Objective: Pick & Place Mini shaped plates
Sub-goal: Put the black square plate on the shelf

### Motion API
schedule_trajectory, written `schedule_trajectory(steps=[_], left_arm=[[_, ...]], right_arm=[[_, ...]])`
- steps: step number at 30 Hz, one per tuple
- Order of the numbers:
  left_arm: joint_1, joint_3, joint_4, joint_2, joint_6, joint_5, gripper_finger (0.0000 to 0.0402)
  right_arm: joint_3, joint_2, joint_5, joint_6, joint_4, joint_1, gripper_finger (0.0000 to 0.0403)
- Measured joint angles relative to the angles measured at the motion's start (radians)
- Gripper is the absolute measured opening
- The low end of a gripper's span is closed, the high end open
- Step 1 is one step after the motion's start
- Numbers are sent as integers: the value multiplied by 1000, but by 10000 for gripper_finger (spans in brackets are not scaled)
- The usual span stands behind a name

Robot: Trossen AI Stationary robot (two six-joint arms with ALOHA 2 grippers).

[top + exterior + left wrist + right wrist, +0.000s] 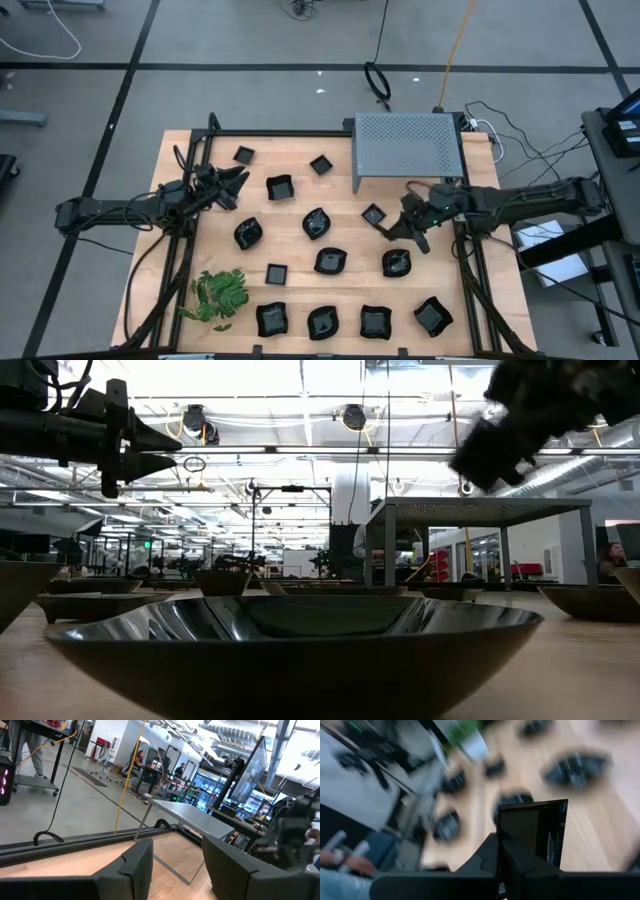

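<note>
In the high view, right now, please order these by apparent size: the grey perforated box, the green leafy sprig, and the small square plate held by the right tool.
Largest to smallest, as seen from above:
1. grey perforated box
2. green leafy sprig
3. small square plate held by the right tool; it is lifted nearer the camera, yet looks smallest.

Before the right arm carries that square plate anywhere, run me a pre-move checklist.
1. Grip: right gripper is shut on the small square plate, pinching one rim. Ok.
2. Lift: in the low view the plate hangs well above the table. Ok.
3. Plate level: it tilts in the fingers. Not ok if it must stay flat.
4. Nearby obstacle: the grey perforated box sits close beside the right gripper. Watch clearance; cannot tell the margin.
5. Left gripper: open, empty, raised at the table's left side, out of the path. Ok.
6. Drop spot: no target is marked. Cannot tell.
</note>
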Motion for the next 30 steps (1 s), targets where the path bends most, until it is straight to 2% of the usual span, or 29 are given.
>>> schedule_trajectory(steps=[4,7,12,15,20,25,30], left_arm=[[0,0,0,0,0,0,173],[0,0,0,0,0,0,173],[0,0,0,0,0,0,173],[0,0,0,0,0,0,173],[0,0,0,0,0,0,173],[0,0,0,0,0,0,173],[0,0,0,0,0,0,173]], right_arm=[[2,6,2,-1,238,-23,0],[3,8,32,4,338,-65,0],[54,8,108,-28,281,-182,0],[108,8,108,-78,168,-271,0],[252,26,149,-218,-160,-419,0],[441,92,377,-419,-529,-528,0],[592,190,625,-511,-846,-609,0]])
